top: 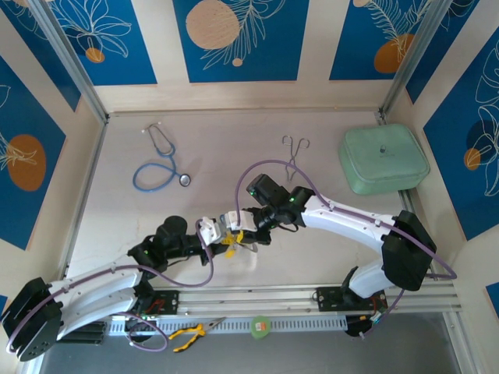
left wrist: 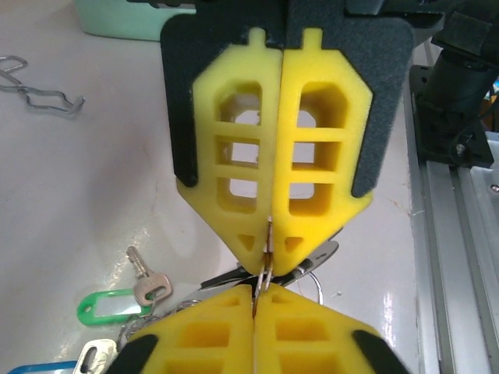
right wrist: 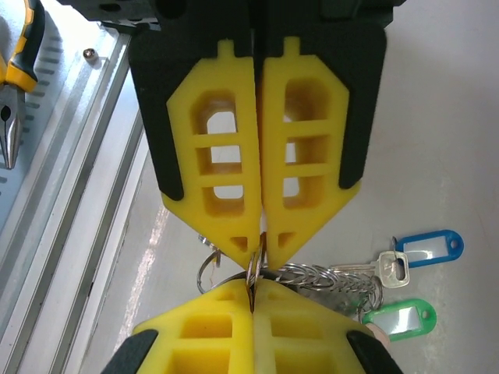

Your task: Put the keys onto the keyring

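Now the left gripper [left wrist: 256, 304] and right gripper [right wrist: 251, 294] meet tip to tip, both jaws pressed together on the thin keyring [left wrist: 266, 269], up above the worktop [left wrist: 93, 195]. It looks stiff, light and slippery; the loose keys [right wrist: 392, 269] seem best taken by the flat head.

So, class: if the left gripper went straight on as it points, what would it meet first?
The right gripper, facing the left gripper tip to tip; both shut on a thin silver metal keyring.

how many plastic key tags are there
2: a green plastic tag lower right in the right wrist view, a blue plastic tag just above it. Others may be hidden.
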Robot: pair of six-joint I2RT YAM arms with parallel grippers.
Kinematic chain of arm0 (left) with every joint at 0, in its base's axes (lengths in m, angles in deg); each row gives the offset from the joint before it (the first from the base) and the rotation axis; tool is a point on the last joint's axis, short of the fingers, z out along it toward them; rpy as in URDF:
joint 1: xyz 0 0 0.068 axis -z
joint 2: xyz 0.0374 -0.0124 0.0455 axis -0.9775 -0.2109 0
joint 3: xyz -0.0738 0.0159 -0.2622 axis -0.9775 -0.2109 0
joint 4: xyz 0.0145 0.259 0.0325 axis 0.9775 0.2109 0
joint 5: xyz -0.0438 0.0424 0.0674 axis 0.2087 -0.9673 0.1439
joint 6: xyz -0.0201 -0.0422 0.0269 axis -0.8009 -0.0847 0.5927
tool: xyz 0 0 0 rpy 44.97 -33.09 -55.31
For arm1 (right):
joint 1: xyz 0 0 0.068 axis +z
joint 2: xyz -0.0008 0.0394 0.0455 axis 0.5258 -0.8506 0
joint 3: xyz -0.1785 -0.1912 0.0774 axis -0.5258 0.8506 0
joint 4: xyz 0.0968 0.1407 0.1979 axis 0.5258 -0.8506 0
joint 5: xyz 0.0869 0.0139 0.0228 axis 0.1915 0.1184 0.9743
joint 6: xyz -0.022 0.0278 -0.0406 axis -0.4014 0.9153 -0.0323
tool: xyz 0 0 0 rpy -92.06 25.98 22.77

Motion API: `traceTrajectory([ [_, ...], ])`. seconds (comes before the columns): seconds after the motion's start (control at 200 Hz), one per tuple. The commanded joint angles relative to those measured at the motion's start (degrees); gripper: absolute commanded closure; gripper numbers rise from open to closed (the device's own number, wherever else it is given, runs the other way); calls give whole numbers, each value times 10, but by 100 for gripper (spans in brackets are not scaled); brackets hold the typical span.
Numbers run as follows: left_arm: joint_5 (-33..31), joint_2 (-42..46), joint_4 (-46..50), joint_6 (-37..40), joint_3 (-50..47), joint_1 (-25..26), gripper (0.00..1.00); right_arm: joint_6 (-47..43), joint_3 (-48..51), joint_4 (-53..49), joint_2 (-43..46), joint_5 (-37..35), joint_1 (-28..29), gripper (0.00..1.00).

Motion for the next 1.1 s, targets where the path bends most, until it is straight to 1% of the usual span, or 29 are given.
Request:
traceTrajectory([
  [0.0, 8, -2, -25, -2, 10, 4, 100, 24, 5, 33, 16, 52, 0, 99],
  [0.105, 9, 2, -55, -17, -4, 4, 100, 59, 43, 83, 45, 91, -32, 81],
  [0.145, 9, 2, -75, -26, -12, 4, 100, 69, 62, 104, 56, 111, -46, 76],
  [0.26, 10, -1, -123, -49, -31, 5, 100, 86, 107, 154, 76, 155, -74, 73],
  [0.355, 10, -2, -146, -59, -42, 4, 100, 80, 119, 158, 73, 157, -79, 73],
  [0.725, 27, -9, -152, -63, -46, 3, 100, 54, 118, 154, 48, 135, -67, 73],
  [0.86, 28, -7, -150, -62, -46, 4, 100, 48, 118, 149, 45, 119, -65, 77],
  [0.92, 27, -5, -148, -61, -46, 4, 100, 43, 118, 144, 46, 111, -65, 82],
  [0.975, 27, -3, -146, -60, -46, 4, 100, 38, 118, 137, 47, 106, -66, 84],
  [1.095, 26, -3, -142, -59, -46, 4, 100, 34, 118, 125, 54, 101, -70, 85],
])
